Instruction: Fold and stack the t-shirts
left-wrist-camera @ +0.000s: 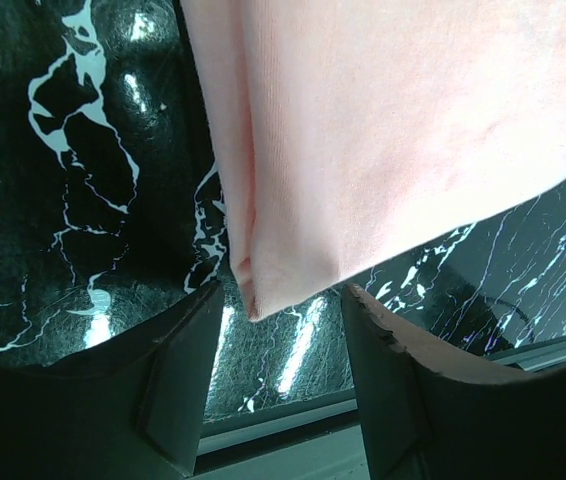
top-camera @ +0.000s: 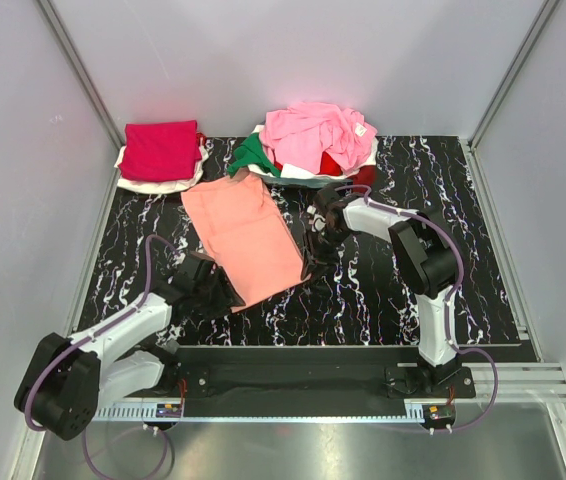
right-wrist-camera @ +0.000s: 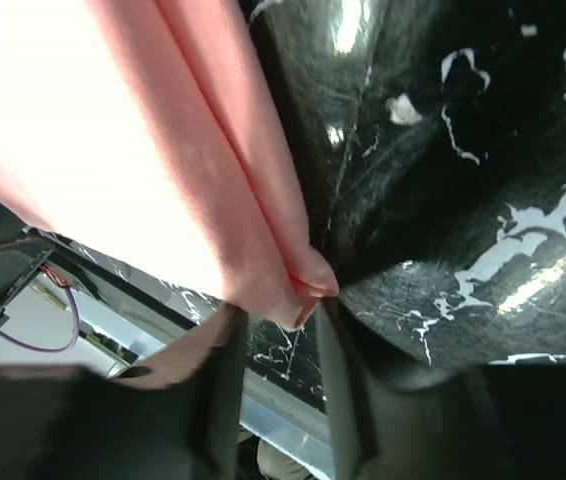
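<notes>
The salmon-orange t-shirt [top-camera: 245, 238] lies as a long folded strip on the black marble mat [top-camera: 393, 280]. My left gripper [top-camera: 221, 290] is at its near left corner. In the left wrist view the jaws [left-wrist-camera: 278, 295] stand open, with the shirt's corner [left-wrist-camera: 263, 290] just between the fingertips, unclamped. My right gripper [top-camera: 313, 243] is at the shirt's near right corner. In the right wrist view its jaws [right-wrist-camera: 278, 315] are apart, and the bunched corner [right-wrist-camera: 298, 290] rests at the fingertips.
A folded crimson-magenta shirt [top-camera: 160, 150] lies on a white one [top-camera: 158, 185] at the back left. A loose pile at the back centre holds pink [top-camera: 313, 130], green [top-camera: 251, 155], red [top-camera: 331, 162] and white [top-camera: 298, 173] shirts. Grey walls enclose the mat.
</notes>
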Controlling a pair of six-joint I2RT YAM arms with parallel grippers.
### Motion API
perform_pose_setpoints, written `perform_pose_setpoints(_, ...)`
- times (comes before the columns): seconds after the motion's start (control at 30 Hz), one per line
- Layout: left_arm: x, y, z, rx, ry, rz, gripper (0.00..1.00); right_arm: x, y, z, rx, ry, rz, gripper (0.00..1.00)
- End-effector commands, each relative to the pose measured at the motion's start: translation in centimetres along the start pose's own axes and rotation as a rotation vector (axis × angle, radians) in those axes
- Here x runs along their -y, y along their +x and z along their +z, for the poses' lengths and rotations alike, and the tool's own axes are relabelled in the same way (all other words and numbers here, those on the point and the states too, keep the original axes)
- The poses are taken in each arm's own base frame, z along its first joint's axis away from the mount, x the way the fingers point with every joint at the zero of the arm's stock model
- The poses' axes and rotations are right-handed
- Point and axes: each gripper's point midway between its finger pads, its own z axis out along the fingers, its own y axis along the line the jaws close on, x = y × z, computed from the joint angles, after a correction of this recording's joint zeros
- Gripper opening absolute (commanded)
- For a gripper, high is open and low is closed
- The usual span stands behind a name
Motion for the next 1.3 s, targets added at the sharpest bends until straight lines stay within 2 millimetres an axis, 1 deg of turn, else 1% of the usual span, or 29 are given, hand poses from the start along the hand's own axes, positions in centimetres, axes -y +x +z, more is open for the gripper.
perform_pose_setpoints(0.0, -1.1, 0.3, 0.5, -0.001, -0.040, 0.005, 0.56, -0.8, -0.8, 0.1, 0.037, -0.020, 0.006, 0.37)
perform_pose_setpoints(0.1, -1.2, 0.2, 0.6, 0.002, -0.048, 0.012, 0.54, -0.7, -1.1, 0.0, 0.047, -0.013, 0.007, 0.34)
perform_pose_setpoints(0.2, -1.2, -0.2, 0.8, 0.015, -0.054, 0.019, 0.47, -0.7, -1.1, 0.0, 0.047, -0.010, 0.009, 0.26)
perform_pose_setpoints(0.23, -1.2, -0.2, 0.8, 0.018, -0.058, 0.022, 0.43, -0.8, -1.0, 0.0, 0.049, -0.011, 0.005, 0.22)
perform_pose_setpoints(0.27, -1.2, -0.5, 0.9, 0.028, -0.062, 0.024, 0.34, -0.8, -1.1, -0.1, 0.051, -0.012, 0.005, 0.19)
perform_pose_setpoints(0.33, -1.1, -0.8, 1.0, 0.035, -0.066, 0.039, 0.21, -0.7, -1.1, -0.1, 0.055, -0.012, 0.000, 0.15)
perform_pose_setpoints(0.37, -1.2, -1.0, 1.0, 0.043, -0.073, 0.044, 0.12, -0.8, -1.1, -0.2, 0.056, -0.013, -0.001, 0.08)
perform_pose_setpoints(0.43, -1.0, -1.2, 1.1, 0.047, -0.080, 0.060, 0.03, -0.9, -1.2, -0.3, 0.071, -0.015, -0.013, 0.00)
perform_pose_setpoints(0.47, -1.0, -1.4, 1.1, 0.052, -0.087, 0.063, 0.00, -0.8, -1.1, -0.4, 0.073, -0.016, -0.013, 0.00)
perform_pose_setpoints(0.53, -0.9, -1.4, 1.0, 0.053, -0.087, 0.067, 0.00, -0.9, -1.0, -0.8, 0.085, -0.017, -0.016, 0.00)
perform_pose_setpoints(0.63, -0.2, -0.5, 0.4, 0.030, -0.056, 0.077, 0.00, -1.0, -0.3, -1.5, 0.096, -0.018, -0.006, 0.00)
perform_pose_setpoints(0.67, 0.5, -0.4, -0.2, 0.038, -0.027, 0.081, 0.00, -1.0, -0.1, -1.7, 0.102, -0.017, 0.000, 0.00)
perform_pose_setpoints(0.73, 0.9, 0.9, -1.0, 0.018, -0.008, 0.075, 0.00, -0.9, 1.2, -2.7, 0.115, -0.016, 0.008, 0.00)
perform_pose_setpoints(0.77, 1.9, 1.2, -1.8, 0.023, 0.036, 0.062, 0.00, -1.5, 1.7, -3.7, 0.138, -0.029, -0.007, 0.00)
perform_pose_setpoints(0.8, 2.2, 1.6, -2.3, 0.016, 0.052, 0.059, 0.00, -0.9, 3.0, -3.6, 0.120, -0.021, 0.002, 0.00)
perform_pose_setpoints(0.83, 2.2, 2.8, -2.8, -0.012, 0.050, 0.077, 0.00, -0.9, 3.7, -4.0, 0.119, -0.019, 0.005, 0.00)
perform_pose_setpoints(0.87, 3.1, 2.9, -3.8, -0.001, 0.080, 0.062, 0.00, -1.1, 5.1, -4.6, 0.124, -0.021, -0.005, 0.00)
perform_pose_setpoints(0.9, 2.5, 3.6, -4.3, -0.017, 0.057, 0.061, 0.00, -1.0, 6.1, -4.9, 0.116, -0.014, -0.002, 0.00)
perform_pose_setpoints(0.93, 3.2, 4.4, -5.2, -0.017, 0.090, 0.090, 0.00, -1.2, 6.9, -5.3, 0.119, -0.017, 0.005, 0.00)
perform_pose_setpoints(0.97, 3.8, 4.8, -5.9, -0.019, 0.104, 0.066, 0.00, -1.1, 8.1, -6.0, 0.131, -0.018, 0.002, 0.00)
perform_pose_setpoints(1.0, 3.5, 5.3, -6.4, -0.030, 0.091, 0.064, 0.00, -1.4, 9.3, -6.3, 0.123, -0.018, 0.012, 0.00)
perform_pose_setpoints(1.03, 3.9, 6.6, -7.0, -0.060, 0.112, 0.085, 0.00, -1.6, 10.1, -6.7, 0.124, -0.022, 0.016, 0.00)
perform_pose_setpoints(1.07, 4.6, 6.6, -7.8, -0.044, 0.137, 0.053, 0.00, -1.9, 11.1, -7.5, 0.142, -0.035, 0.010, 0.00)
perform_pose_setpoints(1.1, 4.6, 7.1, -8.3, -0.053, 0.135, 0.048, 0.00, -2.2, 12.4, -7.8, 0.126, -0.033, 0.024, 0.00)
perform_pose_setpoints(1.13, 5.1, 8.1, -9.0, -0.068, 0.159, 0.072, 0.00, -2.4, 13.0, -8.3, 0.135, -0.032, 0.028, 0.00)
perform_pose_setpoints(1.17, 5.9, 8.3, -10.0, -0.073, 0.173, 0.051, 0.00, -3.1, 13.6, -9.3, 0.162, -0.051, 0.015, 0.00)
perform_pose_setpoints(1.2, 6.3, 9.6, -10.7, -0.100, 0.187, 0.086, 0.00, -3.4, 14.6, -9.8, 0.152, -0.049, 0.029, 0.00)
perform_pose_setpoints(1.23, 6.7, 9.6, -11.0, -0.087, 0.180, 0.094, 0.00, -3.5, 15.1, -10.3, 0.159, -0.048, 0.032, 0.00)
perform_pose_setpoints(1.27, 8.0, 9.7, -12.2, -0.090, 0.207, 0.091, 0.00, -4.2, 15.4, -11.5, 0.191, -0.072, 0.019, 0.00)
